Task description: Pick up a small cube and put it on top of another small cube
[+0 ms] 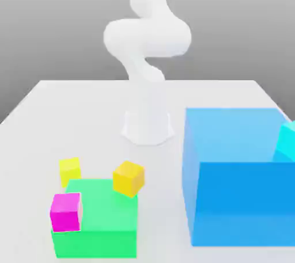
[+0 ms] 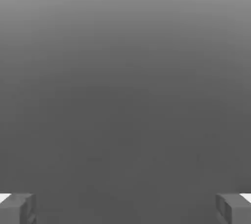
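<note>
The claw (image 2: 125,209) of a white robot arm (image 1: 148,37) stands with its fingers wide apart in the hand view, nothing between them. The arm rises from its base at the far middle of a pale, smooth bench (image 1: 86,112), its upper part running out of the exterior view at the top.

The job appears to be at its opening step, the approach: no cube is gripped, and none sits on another. The next move calls for the claw to swing out over the near left of the bench, point down and line up with the small, bright lemon-yellow cube (image 1: 70,171) before lowering around it.

That cube is at the exterior view's left, just beyond the far left corner of a low, bright green block (image 1: 101,244). Whether the two touch cannot be told. The block's nearness leaves what may be tight room for a finger on that side, and a clumsy descent could knock it.

A small magenta cube (image 1: 65,213) appears at the green block's near left, and a small orange-yellow cube (image 1: 128,179), turned at an angle, appears by its far right corner. Either might serve as the base for stacking; the task does not say which. The angled one would likely ask for a matching turn of the wrist.

No open container is seen. At right, a large, box-shaped blue block (image 1: 242,201) dominates the near side, with part of a cyan block (image 1: 287,141) at its right, cut off by the frame edge.
</note>
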